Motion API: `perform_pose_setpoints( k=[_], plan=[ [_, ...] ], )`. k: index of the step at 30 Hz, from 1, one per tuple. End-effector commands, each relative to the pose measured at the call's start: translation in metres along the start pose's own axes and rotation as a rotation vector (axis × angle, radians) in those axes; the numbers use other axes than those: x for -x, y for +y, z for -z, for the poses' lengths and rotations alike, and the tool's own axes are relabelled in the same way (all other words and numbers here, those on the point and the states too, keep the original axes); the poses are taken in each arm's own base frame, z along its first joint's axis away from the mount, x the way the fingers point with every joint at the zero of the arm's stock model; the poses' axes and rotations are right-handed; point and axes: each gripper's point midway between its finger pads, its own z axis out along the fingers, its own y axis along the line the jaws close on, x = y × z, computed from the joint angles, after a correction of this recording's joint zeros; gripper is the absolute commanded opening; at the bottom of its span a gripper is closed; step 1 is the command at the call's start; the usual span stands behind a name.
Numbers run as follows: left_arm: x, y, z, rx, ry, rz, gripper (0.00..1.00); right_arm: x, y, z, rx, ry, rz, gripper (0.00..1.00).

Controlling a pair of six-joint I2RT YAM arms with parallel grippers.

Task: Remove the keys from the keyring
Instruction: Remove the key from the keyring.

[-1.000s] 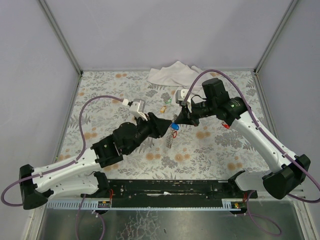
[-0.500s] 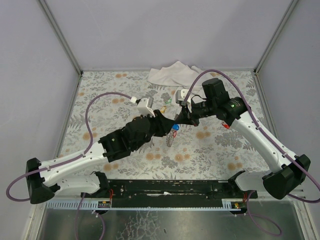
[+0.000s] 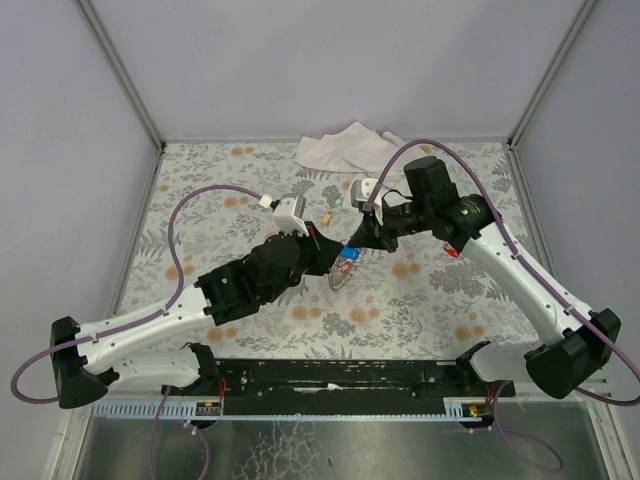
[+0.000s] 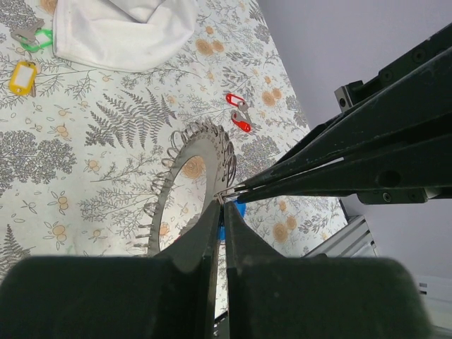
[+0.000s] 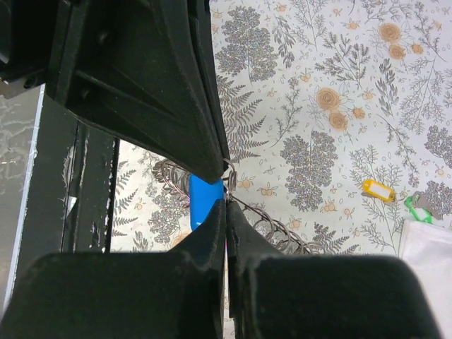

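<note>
Silvery looped-link keyring (image 5: 270,228) over fern-printed table (image 5: 318,70).

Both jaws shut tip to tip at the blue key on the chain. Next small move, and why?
Probably ease the left gripper slightly away from the right gripper, both shut. Their tips meet where the blue key joins the keyring, which loops loose below them. A gentle pull should show whether the key works free.

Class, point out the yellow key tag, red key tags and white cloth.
yellow key tag (image 4: 22,76), left wrist view, its middle.
red key tags (image 4: 241,126), left wrist view, lower tag.
white cloth (image 4: 120,35), left wrist view, its middle.
</note>
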Motion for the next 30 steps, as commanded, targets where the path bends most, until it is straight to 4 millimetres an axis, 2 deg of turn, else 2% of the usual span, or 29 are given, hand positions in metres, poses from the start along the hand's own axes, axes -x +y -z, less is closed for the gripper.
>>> perform_pose_setpoints(
  k=[1, 8, 17, 24, 30],
  plan=[
    [0.012, 0.007, 0.009, 0.005, -0.064, -0.025, 0.0, 0.014, 0.003, -0.001, 0.017, -0.054, 0.065, 0.0],
    [0.014, 0.008, 0.021, -0.085, -0.112, -0.075, 0.0, 0.004, 0.002, -0.007, 0.031, -0.06, 0.099, 0.0],
    [0.013, 0.004, 0.03, -0.158, -0.123, -0.124, 0.0, -0.013, 0.012, -0.02, 0.115, -0.095, 0.155, 0.0],
    [0.006, 0.005, 0.037, -0.22, -0.102, -0.189, 0.0, -0.018, 0.013, -0.024, 0.128, -0.11, 0.166, 0.0],
    [-0.008, 0.015, 0.039, -0.267, -0.038, -0.269, 0.0, -0.018, 0.019, -0.023, 0.167, -0.141, 0.184, 0.0]
  ],
)
